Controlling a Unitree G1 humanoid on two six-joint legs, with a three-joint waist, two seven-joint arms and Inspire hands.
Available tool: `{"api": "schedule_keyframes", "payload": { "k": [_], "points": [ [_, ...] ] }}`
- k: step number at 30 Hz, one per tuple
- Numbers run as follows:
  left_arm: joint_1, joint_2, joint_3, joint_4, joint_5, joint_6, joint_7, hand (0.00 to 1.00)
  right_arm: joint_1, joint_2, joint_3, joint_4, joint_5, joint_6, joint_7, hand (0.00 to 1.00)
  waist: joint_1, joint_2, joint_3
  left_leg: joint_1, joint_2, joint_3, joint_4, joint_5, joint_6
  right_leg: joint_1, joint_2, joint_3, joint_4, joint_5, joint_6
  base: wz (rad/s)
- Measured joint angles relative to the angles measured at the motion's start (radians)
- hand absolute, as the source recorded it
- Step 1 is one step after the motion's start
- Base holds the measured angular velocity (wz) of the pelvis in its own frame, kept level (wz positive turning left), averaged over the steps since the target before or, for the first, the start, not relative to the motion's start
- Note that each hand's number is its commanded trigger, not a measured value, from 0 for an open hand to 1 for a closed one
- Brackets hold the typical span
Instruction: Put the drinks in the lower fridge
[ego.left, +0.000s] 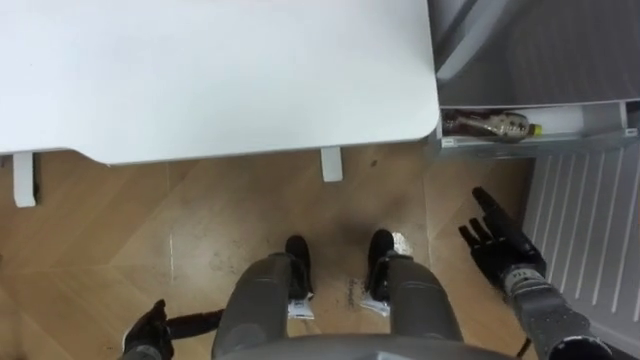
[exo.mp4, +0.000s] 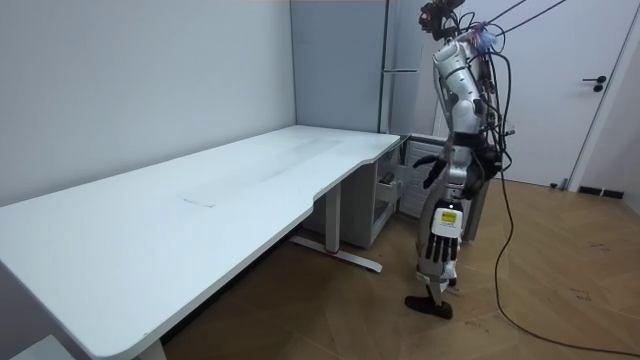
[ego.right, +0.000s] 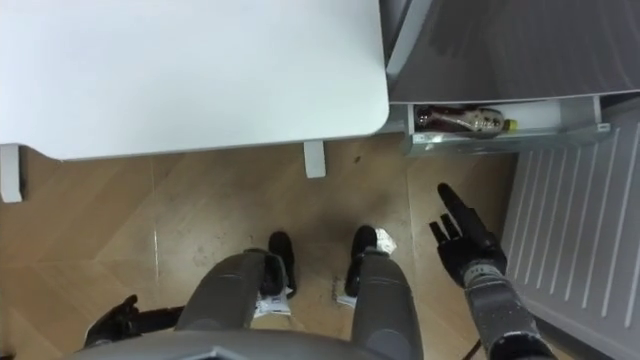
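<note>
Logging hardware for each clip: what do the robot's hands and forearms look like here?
The right hand is black with slim fingers, set on a silvery grey, cylindrical wrist that runs into a grey forearm. The left hand is black as well. In the room view the arms are light grey metal, with dark cables hanging close by them.

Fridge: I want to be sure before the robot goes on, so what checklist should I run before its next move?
1. Bottle lies in the shelf: ok.
2. Right hand open and empty: ok.
3. Right hand apart from the shelf: ok.
4. Left hand empty: ok.
5. Fridge closed: not ok, the shelf stands open.
</note>
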Motion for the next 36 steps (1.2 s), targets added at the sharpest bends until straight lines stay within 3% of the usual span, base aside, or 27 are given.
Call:
{"api": "schedule_keyframes", "payload": {
  "k": [4, 7, 14, 21, 26, 36],
  "points": [
    [-0.051, 0.001, 0.005, 0.003, -0.001, 0.008, 0.036, 0.0, -0.105, -0.011, -0.087, 0.064, 0.058, -0.002, -0.043, 0.0, 0.003, -0.005, 0.0053, -0.088, 0.0, -0.014, 0.08, -0.019, 0.003, -0.086, -0.009, -0.002, 0.088, -0.028, -0.002, 0.13],
    [-0.075, 0.002, 0.001, 0.0, -0.011, 0.009, 0.061, 0.0, -0.178, -0.018, -0.095, 0.066, 0.075, 0.0, -0.086, 0.0, 0.003, -0.015, 0.0119, -0.154, -0.007, -0.013, 0.138, -0.03, 0.005, -0.16, -0.019, 0.005, 0.164, -0.054, -0.005, 0.08],
    [-0.092, 0.006, -0.01, -0.002, -0.009, 0.016, 0.13, 0.0, -0.298, -0.078, -0.098, 0.092, 0.081, 0.0, -0.182, 0.0, 0.007, -0.021, 0.0156, -0.374, -0.011, -0.021, 0.397, -0.113, 0.005, -0.399, -0.066, 0.022, 0.461, -0.168, -0.023, 0.11],
    [-0.118, 0.01, -0.016, -0.029, 0.004, 0.021, 0.167, 0.0, -0.403, -0.097, -0.175, 0.093, 0.127, -0.007, -0.222, 0.0, -0.009, -0.033, 0.0199, -0.541, -0.015, -0.024, 0.613, -0.183, 0.005, -0.573, -0.109, 0.039, 0.697, -0.254, -0.04, 0.12],
    [-0.126, 0.01, -0.017, -0.027, 0.008, 0.027, 0.168, 0.0, -0.471, -0.127, -0.173, 0.104, 0.167, -0.011, -0.236, 0.0, 0.0, -0.037, 0.0211, -0.6, -0.008, -0.03, 0.704, -0.214, 0.007, -0.629, -0.112, 0.044, 0.778, -0.281, -0.042, 0.02],
    [-0.127, 0.01, -0.018, -0.082, 0.052, 0.041, 0.165, 0.0, -0.477, -0.137, -0.172, 0.075, 0.193, -0.016, -0.25, 0.0, 0.009, -0.037, 0.0222, -0.635, 0.004, -0.026, 0.768, -0.242, 0.015, -0.671, -0.113, 0.063, 0.836, -0.299, -0.034, -0.04]
  ]
}}
